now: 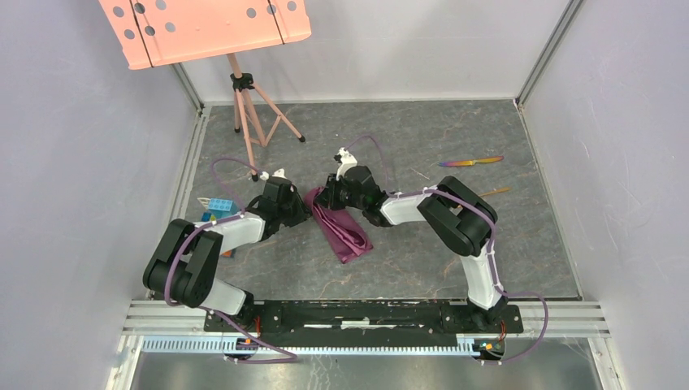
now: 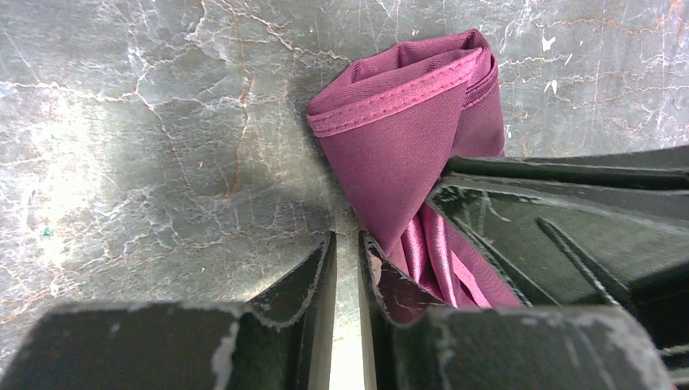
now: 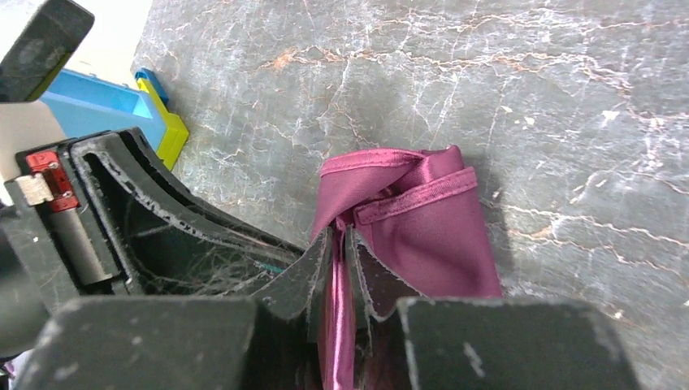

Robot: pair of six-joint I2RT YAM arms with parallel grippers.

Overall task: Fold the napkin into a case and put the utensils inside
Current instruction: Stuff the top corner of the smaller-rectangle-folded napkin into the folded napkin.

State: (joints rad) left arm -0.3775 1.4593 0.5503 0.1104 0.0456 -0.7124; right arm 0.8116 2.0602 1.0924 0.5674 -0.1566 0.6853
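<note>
The right claw [image 3: 341, 231] is pinching a bunched fold of the napkin [image 3: 431, 236], with cloth running straight down between its tips. The left claw [image 2: 348, 237] is almost pressed together, leaving a thin slit with no cloth visible in it. The fabric sits just beside that claw, toward 2 o'clock. In the top view both claws meet at the napkin's 11 o'clock end, and its long axis runs across the tabletop [image 1: 406, 138] toward 5 o'clock. The knife [image 1: 471, 161] and spoon [image 1: 494, 192] lie well apart at about 3 o'clock, nearer the right arm, which looks the likelier one to fetch them.
</note>
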